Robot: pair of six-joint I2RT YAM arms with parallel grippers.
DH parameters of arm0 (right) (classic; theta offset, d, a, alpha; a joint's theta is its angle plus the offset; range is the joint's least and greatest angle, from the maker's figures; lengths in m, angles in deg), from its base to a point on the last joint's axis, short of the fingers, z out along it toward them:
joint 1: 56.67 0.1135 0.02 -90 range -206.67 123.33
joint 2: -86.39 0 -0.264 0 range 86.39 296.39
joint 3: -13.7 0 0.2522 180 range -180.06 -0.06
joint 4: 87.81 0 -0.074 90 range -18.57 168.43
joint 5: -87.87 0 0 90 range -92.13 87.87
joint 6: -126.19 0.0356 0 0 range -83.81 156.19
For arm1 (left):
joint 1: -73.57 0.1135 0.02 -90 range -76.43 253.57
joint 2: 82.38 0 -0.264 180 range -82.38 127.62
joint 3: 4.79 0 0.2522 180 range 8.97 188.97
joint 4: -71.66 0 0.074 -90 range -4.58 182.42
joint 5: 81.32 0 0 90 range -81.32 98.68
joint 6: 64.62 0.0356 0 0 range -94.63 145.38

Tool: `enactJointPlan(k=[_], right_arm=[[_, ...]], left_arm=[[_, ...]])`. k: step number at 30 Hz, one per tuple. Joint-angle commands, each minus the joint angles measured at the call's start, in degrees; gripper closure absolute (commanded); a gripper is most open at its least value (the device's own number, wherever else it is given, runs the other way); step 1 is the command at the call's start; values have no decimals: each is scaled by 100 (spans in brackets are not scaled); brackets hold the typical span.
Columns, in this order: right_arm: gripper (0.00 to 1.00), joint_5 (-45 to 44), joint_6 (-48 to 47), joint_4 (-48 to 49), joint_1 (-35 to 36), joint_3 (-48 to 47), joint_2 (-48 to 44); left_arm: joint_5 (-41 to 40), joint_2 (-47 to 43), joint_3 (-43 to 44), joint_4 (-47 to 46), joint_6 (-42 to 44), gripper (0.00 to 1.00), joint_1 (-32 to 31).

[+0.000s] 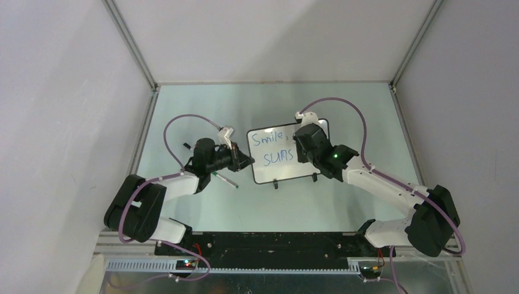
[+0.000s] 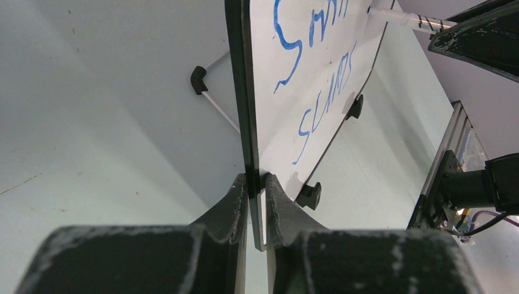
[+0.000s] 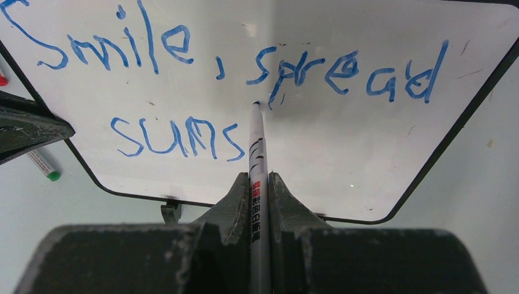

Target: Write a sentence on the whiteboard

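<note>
Lighting: bright, even, diffuse. Soft shadow lies just beneath my whiteboard (image 1: pixel 272 173). The writing (image 3: pixel 165 138) on it reads sharp; my fingers (image 3: pixel 235 197), nearer than it, are blurred.

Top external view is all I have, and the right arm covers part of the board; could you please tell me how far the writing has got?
Observer: In the right wrist view the sentence reads "Smile, spread" on the first line and "sums" below.
Operator: Thank you. Where is the pen?
Observer: The right gripper is shut on the marker. Its tip sits just past that last "s", slightly above it, seemingly at the whiteboard surface.
Operator: Is the left arm steadying the board?
Observer: Yes, the left gripper clamps the board's black edge between its fingers.
</note>
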Motion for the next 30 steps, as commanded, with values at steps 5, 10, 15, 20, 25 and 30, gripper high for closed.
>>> enactJointPlan(k=[5, 10, 15, 20, 25, 30], right_arm=[[100, -85, 161, -73, 89, 128, -119], [100, -131, 220, -134, 160, 289, -239], [100, -160, 271, -185, 220, 396, -312], [100, -194, 362, -227, 364, 505, -344], [100, -247, 419, -257, 453, 579, -332], [100, -274, 380, -200, 448, 588, -349]], left_arm=[[-133, -111, 92, 296, 299, 94, -55], [-125, -91, 92, 295, 295, 95, -52], [-123, -92, 93, 280, 292, 95, -59], [-116, -92, 92, 278, 291, 94, -62], [-112, -92, 92, 278, 283, 94, -61], [-109, -92, 92, 267, 290, 94, -57]])
